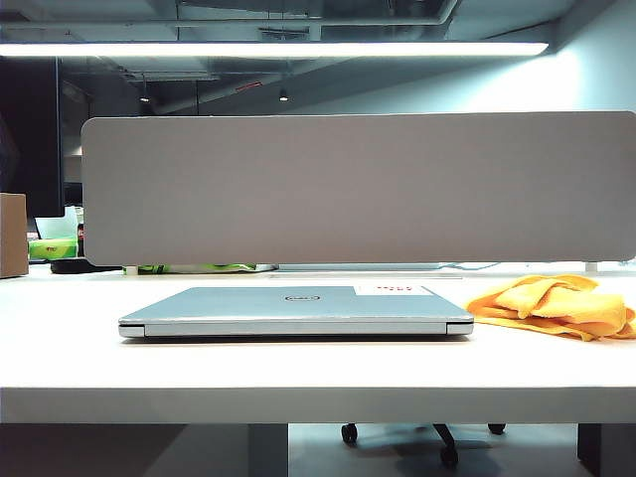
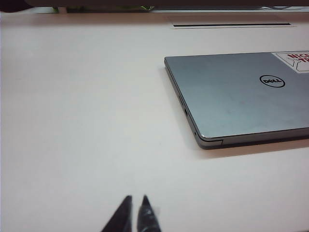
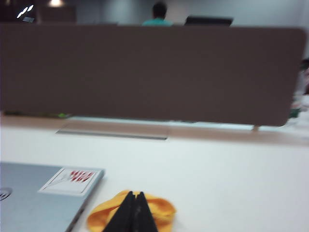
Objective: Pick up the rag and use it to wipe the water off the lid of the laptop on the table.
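The silver-grey laptop (image 1: 294,324) lies closed in the middle of the white table (image 1: 298,383). Its lid (image 2: 231,99) faces up, with a dark oval logo and a white sticker (image 3: 72,179) with red marks. I cannot make out water on it. The orange-yellow rag (image 1: 556,306) lies crumpled on the table just right of the laptop. My right gripper (image 3: 135,194) is shut and empty, hanging in front of the rag (image 3: 161,209) without holding it. My left gripper (image 2: 136,199) is shut over bare table, off the laptop's near left corner. Neither gripper shows in the exterior view.
A large grey divider panel (image 1: 358,189) stands along the back of the table. A cable slot (image 3: 113,135) runs in the tabletop before it. A cardboard box (image 1: 12,235) and green items (image 1: 55,248) sit at the far left.
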Robot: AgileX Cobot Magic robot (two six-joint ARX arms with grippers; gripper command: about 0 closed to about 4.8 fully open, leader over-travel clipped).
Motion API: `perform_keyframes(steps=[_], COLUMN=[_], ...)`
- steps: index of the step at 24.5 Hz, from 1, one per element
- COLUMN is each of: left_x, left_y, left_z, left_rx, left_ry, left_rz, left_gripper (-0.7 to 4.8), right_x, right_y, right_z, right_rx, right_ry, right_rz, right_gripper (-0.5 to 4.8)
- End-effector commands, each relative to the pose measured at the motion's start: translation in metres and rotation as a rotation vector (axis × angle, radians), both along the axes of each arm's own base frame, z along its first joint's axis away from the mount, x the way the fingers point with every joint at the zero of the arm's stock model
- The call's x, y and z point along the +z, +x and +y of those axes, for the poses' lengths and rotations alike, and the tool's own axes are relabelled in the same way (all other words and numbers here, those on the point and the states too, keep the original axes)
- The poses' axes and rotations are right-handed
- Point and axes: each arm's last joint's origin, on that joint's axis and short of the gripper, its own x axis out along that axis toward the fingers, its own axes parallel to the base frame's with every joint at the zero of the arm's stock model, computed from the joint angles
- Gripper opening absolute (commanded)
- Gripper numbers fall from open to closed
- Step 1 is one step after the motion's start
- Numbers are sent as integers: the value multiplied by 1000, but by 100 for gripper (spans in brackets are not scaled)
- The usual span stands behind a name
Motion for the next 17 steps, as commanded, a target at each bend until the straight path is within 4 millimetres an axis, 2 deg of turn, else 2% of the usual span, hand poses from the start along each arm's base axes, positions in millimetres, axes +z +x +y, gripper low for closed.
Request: perform_keyframes(steps=[1,9,17], left_x=[0,1,1], left_y=[0,0,0], left_z=[0,0,0], left_rx=[-11,-10,-11], left_ry=[5,5,5], left_rz=[4,1,1], left_gripper=[22,22,22], right_x=[-12,-39,-43], right_y=[1,4,3], right_z=[-2,-3,-3], right_rx=[-26,-25,-25], right_ry=[0,-5,-6], right_rz=[-9,236,275], right_gripper=[11,11,11])
